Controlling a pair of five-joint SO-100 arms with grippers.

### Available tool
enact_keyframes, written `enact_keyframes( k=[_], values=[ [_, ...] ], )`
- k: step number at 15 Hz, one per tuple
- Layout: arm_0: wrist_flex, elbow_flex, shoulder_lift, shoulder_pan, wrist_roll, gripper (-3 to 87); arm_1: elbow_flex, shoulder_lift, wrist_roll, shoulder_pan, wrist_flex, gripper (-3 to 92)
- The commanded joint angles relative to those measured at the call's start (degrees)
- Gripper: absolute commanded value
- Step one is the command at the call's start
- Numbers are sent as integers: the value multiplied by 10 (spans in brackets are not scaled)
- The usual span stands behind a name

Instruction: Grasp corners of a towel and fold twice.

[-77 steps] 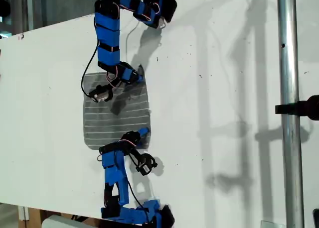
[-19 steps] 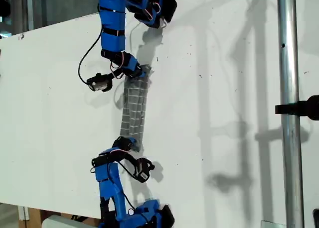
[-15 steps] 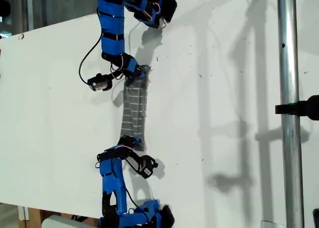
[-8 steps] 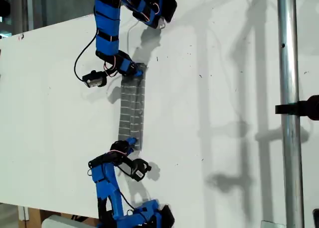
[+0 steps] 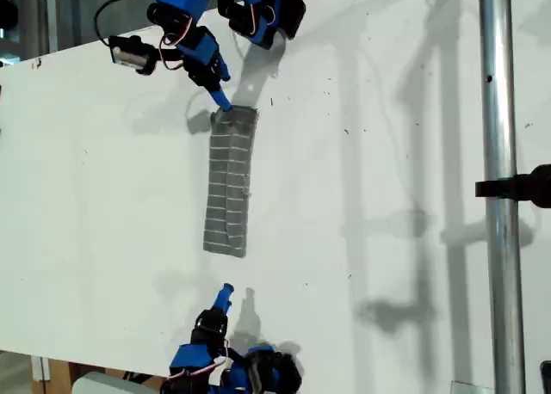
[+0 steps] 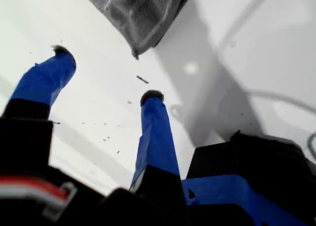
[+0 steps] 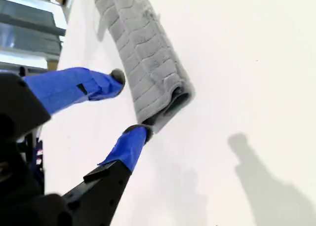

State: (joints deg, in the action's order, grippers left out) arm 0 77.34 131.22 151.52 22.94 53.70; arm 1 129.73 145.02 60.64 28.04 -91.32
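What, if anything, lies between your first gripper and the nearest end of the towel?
Nothing visible does. My first gripper is open and apart from the towel, with only bare white table and a few tiny dark specks in the gap.

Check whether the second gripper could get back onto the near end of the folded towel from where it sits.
Probably yes. My second gripper is open, and the folded towel has its end right by the jaws, with only bare white table around it and nothing between.
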Motion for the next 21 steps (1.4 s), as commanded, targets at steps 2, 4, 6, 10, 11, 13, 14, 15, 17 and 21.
enact_keyframes(
  k=[2,4,6,10,11,13,14,15,17,21],
  values=[
    [-56,183,381,-125,76,17,141,154,162,-69,18,309],
    [-80,290,479,-166,147,-25,152,170,183,-84,26,316],
    [-115,388,477,-211,192,-26,151,137,171,-49,36,327],
    [-114,473,477,-238,202,-26,193,-66,100,25,207,357],
    [-89,475,477,-240,206,-26,201,-90,84,44,234,363],
    [-62,475,477,-247,215,-26,213,-79,41,73,269,373],
    [-60,475,477,-247,222,-26,213,-83,25,91,289,371],
    [-59,476,477,-245,223,-26,206,-106,17,99,316,370],
    [-59,476,477,-243,223,-26,163,-209,14,95,373,356],
    [-59,476,477,-239,225,-26,96,-358,115,16,509,341]
  ],
)
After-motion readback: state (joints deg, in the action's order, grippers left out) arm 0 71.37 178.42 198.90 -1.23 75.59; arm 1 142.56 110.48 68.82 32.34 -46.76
